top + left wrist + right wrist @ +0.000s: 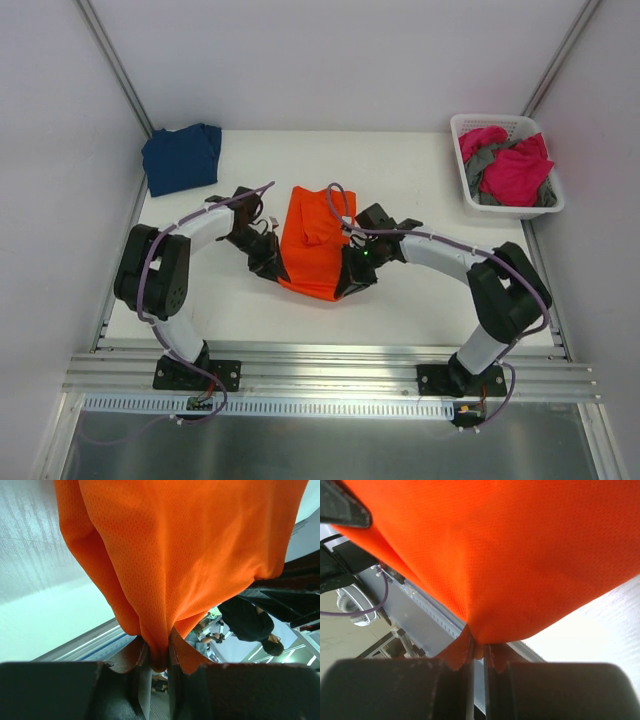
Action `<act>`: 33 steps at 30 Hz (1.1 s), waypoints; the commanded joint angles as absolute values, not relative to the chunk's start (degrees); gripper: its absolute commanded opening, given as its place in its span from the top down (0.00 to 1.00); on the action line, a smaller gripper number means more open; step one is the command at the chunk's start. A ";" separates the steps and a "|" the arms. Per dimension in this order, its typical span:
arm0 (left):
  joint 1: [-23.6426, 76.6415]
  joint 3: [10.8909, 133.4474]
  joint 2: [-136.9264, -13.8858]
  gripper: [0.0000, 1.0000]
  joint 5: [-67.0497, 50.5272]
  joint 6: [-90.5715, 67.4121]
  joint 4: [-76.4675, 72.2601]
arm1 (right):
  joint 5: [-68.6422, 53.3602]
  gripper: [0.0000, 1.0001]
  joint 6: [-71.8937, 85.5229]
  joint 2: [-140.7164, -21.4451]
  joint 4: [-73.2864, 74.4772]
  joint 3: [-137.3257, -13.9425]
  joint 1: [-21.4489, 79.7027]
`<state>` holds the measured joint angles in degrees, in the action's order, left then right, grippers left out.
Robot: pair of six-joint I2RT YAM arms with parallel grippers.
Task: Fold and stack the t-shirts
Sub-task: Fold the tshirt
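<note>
On the table's (400, 170) far left corner, a navy shirt (182, 157) lies in a compact bundle, apparently folded and set aside as the start of a stack. Toward the centre, the left claw (270, 262) is clamped on the near left edge of an orange shirt (318, 240). Its wrist camera shows the cloth bunched tight between the fingers. The shirt lies in a long narrow strip in the middle of the table, its sides seemingly turned in, with the near end raised off the surface. The right claw (352, 275) pinches the near right edge the same way, jaws shut on a fold of orange fabric. At far right, a white basket (492, 118) holds a loose heap of pink cloth (515, 172) and grey cloth (480, 165), unfolded. By this showing, one shirt looks finished and the orange one is mid-fold, likely needing its near end carried over before it can join the navy one. The basket's contents are yet to be handled.
</note>
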<state>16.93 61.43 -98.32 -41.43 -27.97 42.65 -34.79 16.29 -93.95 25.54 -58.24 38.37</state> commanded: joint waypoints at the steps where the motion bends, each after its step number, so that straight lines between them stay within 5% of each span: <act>1: 17.31 60.38 -99.23 0.98 -40.69 -29.88 43.42 | -34.63 0.96 17.40 -96.58 24.88 -58.89 38.41; 7: 17.75 57.92 -101.42 0.97 -40.69 -31.20 43.42 | -35.16 0.95 18.81 -100.28 24.52 -58.71 39.46; 13: 18.54 57.66 -102.48 0.84 -40.52 -32.52 43.33 | -34.10 0.91 19.16 -101.34 25.22 -57.66 40.34; 15: 18.72 57.92 -102.31 0.58 -40.26 -32.52 43.42 | -33.75 0.84 19.25 -101.34 25.22 -57.74 40.60; 17: 18.81 58.10 -101.69 0.01 -40.43 -32.61 43.42 | -33.14 0.68 18.81 -101.25 26.27 -58.79 40.87; 18: 18.81 58.36 -101.43 0.01 -40.34 -32.52 43.42 | -32.61 0.45 18.11 -101.16 26.89 -59.41 40.96; 22: 18.72 59.50 -99.06 0.01 -39.81 -31.56 44.56 | -28.58 0.13 16.27 -100.11 30.40 -62.66 41.04; 33: 16.09 72.85 -91.24 0.01 -26.75 -22.16 48.08 | -24.26 0.07 8.70 -100.27 33.93 -80.31 38.15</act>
<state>17.43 66.96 -95.31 -34.52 -27.24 46.13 -26.79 12.29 -101.01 31.90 -75.40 39.55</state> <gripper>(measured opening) 0.992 0.933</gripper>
